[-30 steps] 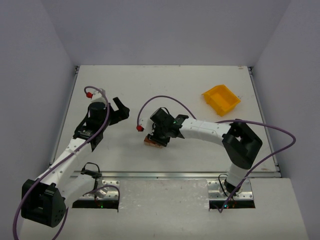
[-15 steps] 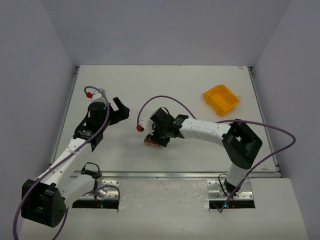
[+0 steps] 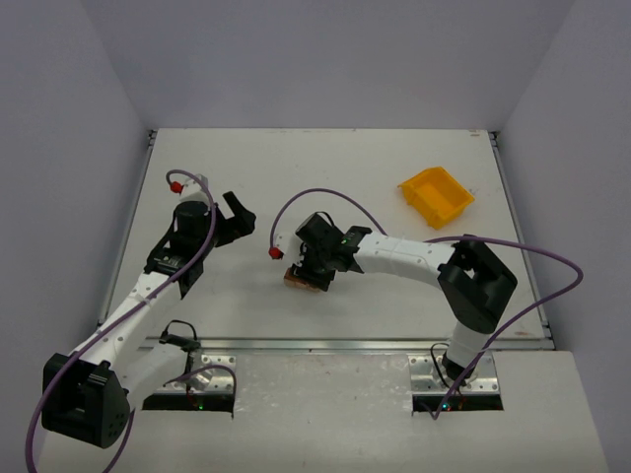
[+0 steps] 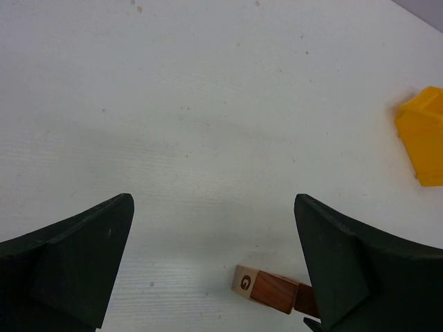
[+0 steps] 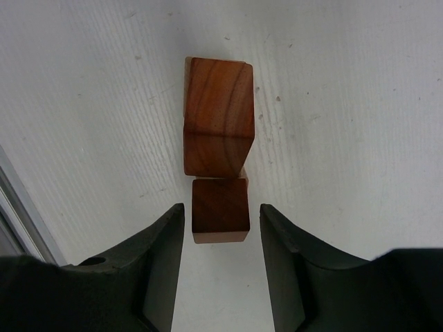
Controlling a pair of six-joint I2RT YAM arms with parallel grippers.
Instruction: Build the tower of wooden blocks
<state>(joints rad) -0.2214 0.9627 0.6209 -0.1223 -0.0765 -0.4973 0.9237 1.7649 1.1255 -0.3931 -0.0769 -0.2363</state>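
**A:** So where is the wood block tower (image 3: 299, 280)?

**B:** On the white table (image 3: 394, 305), about midway between its left and right edges and nearer the near edge than the far one. From above it is mostly hidden under the right gripper (image 3: 312, 264). Only a brown-and-tan sliver pokes out.

**A:** Does the right wrist view help?

**B:** Somewhat. The right gripper (image 5: 221, 220) has its jaws apart. A small reddish-brown block (image 5: 219, 218) sits between the 2 fingertips (image 5: 169, 232) with a thin gap on each side, so nothing is gripped. Just beyond it is a bigger reddish-brown mass (image 5: 217, 117) with a seam across it. I cannot tell whether that is 1 block showing 2 faces or 2 blocks.

**A:** And the left gripper (image 3: 237, 219)?

**B:** Spread wide, holding nothing, and well apart from the tower toward the left edge. Its own camera looks out between the open left gripper (image 4: 212, 207) at a G-lettered block (image 4: 243, 282), pale on the end and reddish on the side. The rest is cut off behind the right finger (image 4: 346, 270).

**A:** Anything else?

**B:** A yellow bin (image 3: 436, 195) near the far right corner. The left wrist view crops it at the frame edge.
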